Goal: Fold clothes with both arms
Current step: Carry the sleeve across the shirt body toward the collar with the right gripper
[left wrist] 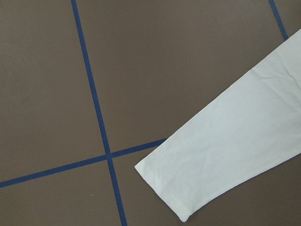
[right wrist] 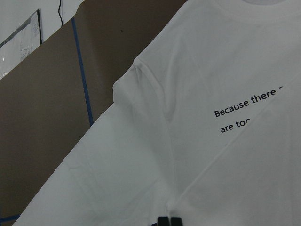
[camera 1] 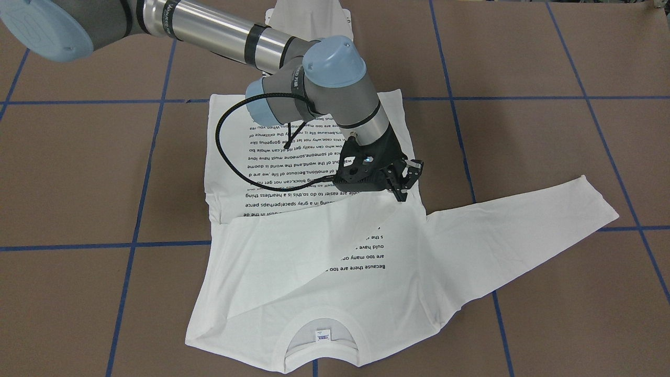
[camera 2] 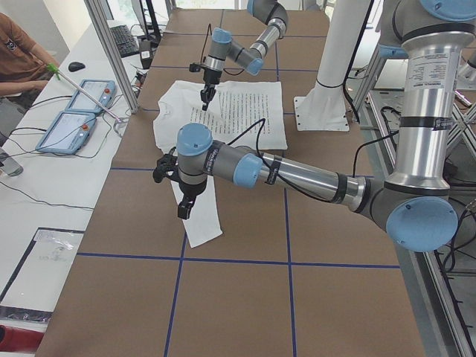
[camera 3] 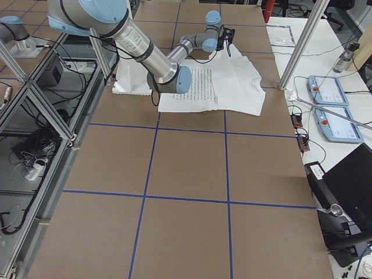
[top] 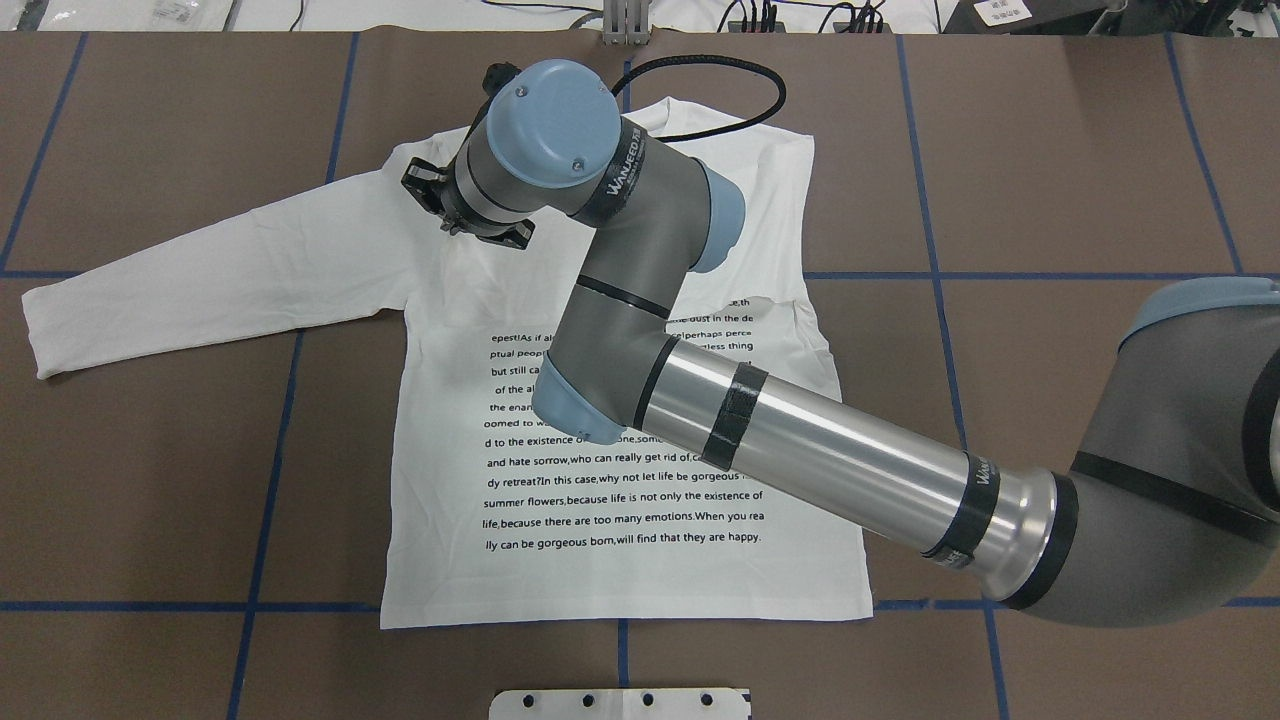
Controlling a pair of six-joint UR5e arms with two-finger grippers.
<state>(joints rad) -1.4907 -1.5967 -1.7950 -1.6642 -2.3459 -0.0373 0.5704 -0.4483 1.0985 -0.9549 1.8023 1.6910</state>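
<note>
Nearest me, at the bottom centre of the overhead view, lies the hem of the white long-sleeved T-shirt (top: 620,570). It is spread flat on the brown table (top: 1050,150), print side up, collar away from me. Across part of the black text block (top: 620,490), the folded sleeve (camera 1: 293,246) lies slantwise over the chest.

The stretched sleeve (top: 200,270) is what I judge the next fold turns on. Its long axis runs from the shoulder, upper centre of that view, out and slightly down to the left edge. My right pincer (right wrist: 168,221) stands over that shoulder, just beside the armpit seam. Its tips are closed together, and I cannot tell whether a pinch of cloth sits between them. My left pincer (camera 2: 183,208) hangs above the cuff (left wrist: 169,188) and is the nearer one to it. It is open.

The cloth looks like a thin, limp knit, softly creased. Farthest off, the ribbed round collar (camera 1: 335,317) frames a small neck label (camera 1: 322,335).
</note>
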